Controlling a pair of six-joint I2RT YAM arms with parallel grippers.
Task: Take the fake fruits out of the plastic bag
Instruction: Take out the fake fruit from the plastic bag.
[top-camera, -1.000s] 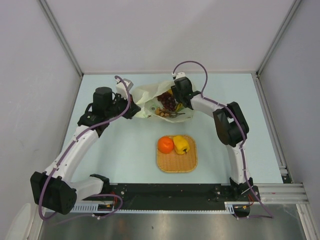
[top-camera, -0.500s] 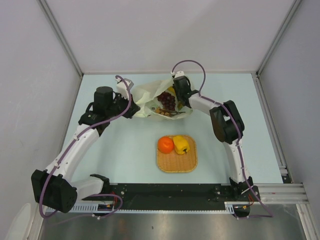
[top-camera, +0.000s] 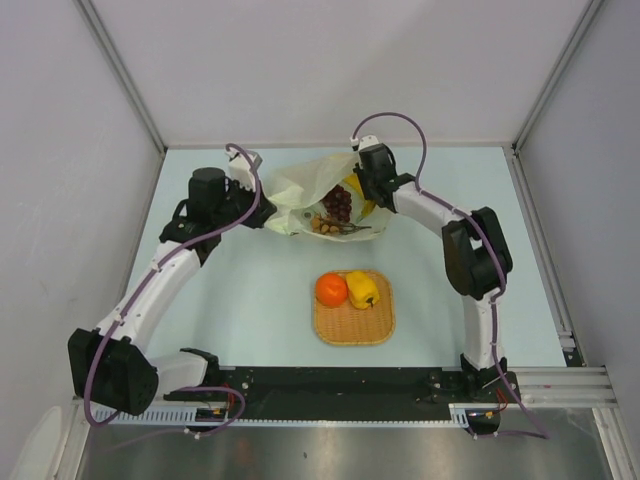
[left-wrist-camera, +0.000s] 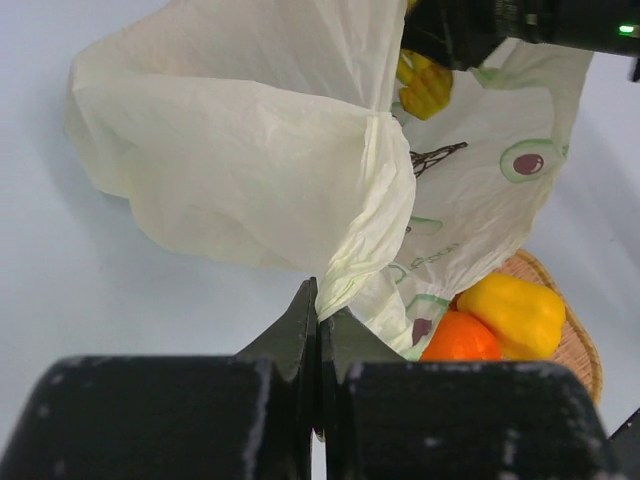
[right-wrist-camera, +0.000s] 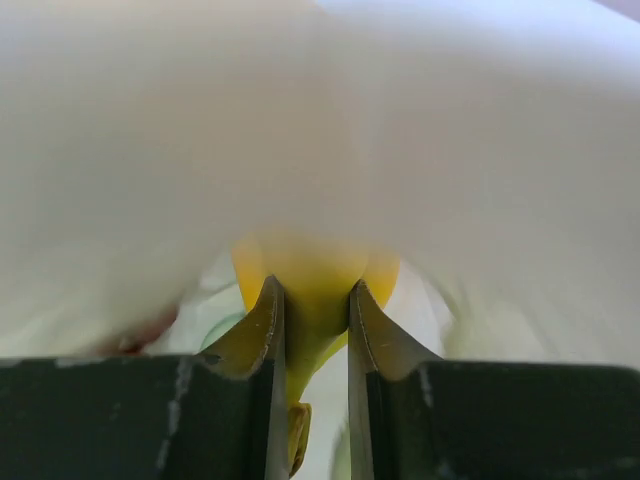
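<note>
Top external view, nearest the arm bases: a woven mat (top-camera: 353, 325) lies on the pale table (top-camera: 250, 300). On it are 2 fruits already out of the bag, the orange (top-camera: 331, 289) on the left touching the yellow pepper (top-camera: 363, 290) on the right. Farther back, well apart from the mat, the crumpled plastic bag (top-camera: 295, 190) lies with its mouth gaping on its right side. In that opening the nut cluster (top-camera: 323, 225) sits at the near lip, with the dark grapes (top-camera: 338, 203) just behind it. The left gripper (left-wrist-camera: 318, 318) is clenched on a gathered fold of the bag's left edge. At the far side of the mouth, the right gripper (right-wrist-camera: 310, 300) reaches into the bag. Its 2 fingers press on either side of a yellow neck of the banana bunch (right-wrist-camera: 312, 262), grasping it, with pale bag film arching above.
</note>
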